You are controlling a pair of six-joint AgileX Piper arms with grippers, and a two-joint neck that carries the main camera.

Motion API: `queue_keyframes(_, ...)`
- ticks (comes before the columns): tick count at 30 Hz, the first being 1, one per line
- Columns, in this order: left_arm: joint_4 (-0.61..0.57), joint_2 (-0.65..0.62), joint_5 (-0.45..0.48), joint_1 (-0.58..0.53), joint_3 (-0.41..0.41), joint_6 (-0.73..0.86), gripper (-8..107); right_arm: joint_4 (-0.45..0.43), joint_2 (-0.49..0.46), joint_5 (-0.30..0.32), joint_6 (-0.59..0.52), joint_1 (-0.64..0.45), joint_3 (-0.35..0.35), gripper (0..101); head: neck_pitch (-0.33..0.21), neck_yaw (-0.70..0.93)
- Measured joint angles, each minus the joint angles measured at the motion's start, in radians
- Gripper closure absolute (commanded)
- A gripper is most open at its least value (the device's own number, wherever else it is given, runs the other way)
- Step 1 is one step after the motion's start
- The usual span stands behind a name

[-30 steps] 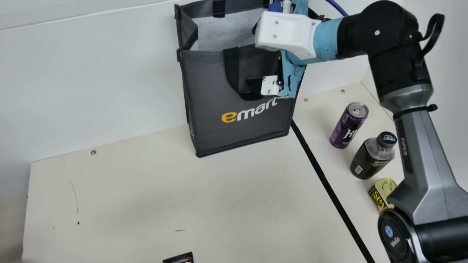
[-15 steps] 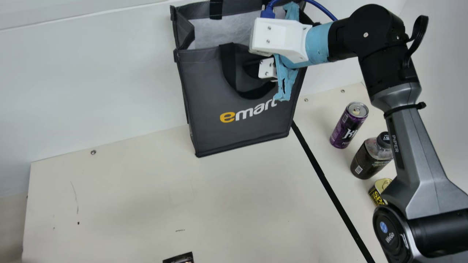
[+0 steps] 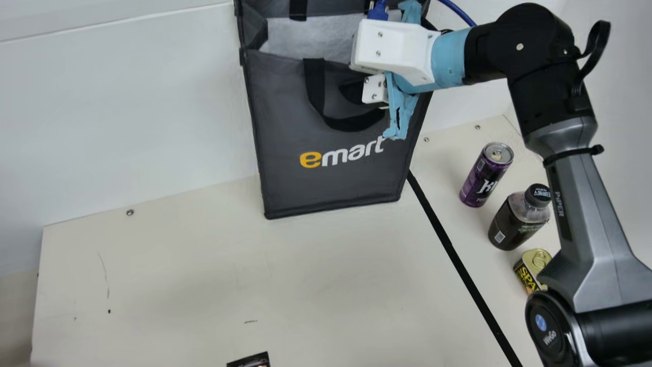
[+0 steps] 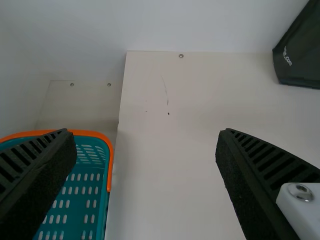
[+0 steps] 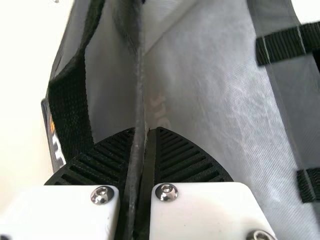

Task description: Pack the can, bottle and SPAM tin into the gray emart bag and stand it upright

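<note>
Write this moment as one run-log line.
right hand: shut on emart bag wall | bag mouth: open | left hand: open, empty | can, bottle, SPAM tin: on table, outside bag

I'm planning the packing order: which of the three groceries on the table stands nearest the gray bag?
The purple can with the silver top. The black-capped bottle is farther from the bag, and the SPAM tin is farther still.

Bag [image 3: 326, 181]: matt gray cloth | can [image 3: 486, 175]: glossy metal | bottle [image 3: 519, 216]: clear plastic | SPAM tin [image 3: 532, 267]: shiny metal
</note>
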Motion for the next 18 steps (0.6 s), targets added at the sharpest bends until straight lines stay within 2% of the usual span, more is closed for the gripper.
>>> queue_keyframes(8, 0.0, 0.0, 0.0, 0.0, 0.0, 0.0, 9, -0.003, -0.063, -0.001, 0.029, -0.001, 0.026, 101, -0.002, 0.0)
queue_keyframes(18, 0.0, 0.0, 0.0, 0.0, 0.0, 0.0, 9, -0.021, -0.175, -0.001, 0.068, 0.013, 0.094, 101, -0.002, 0.002)
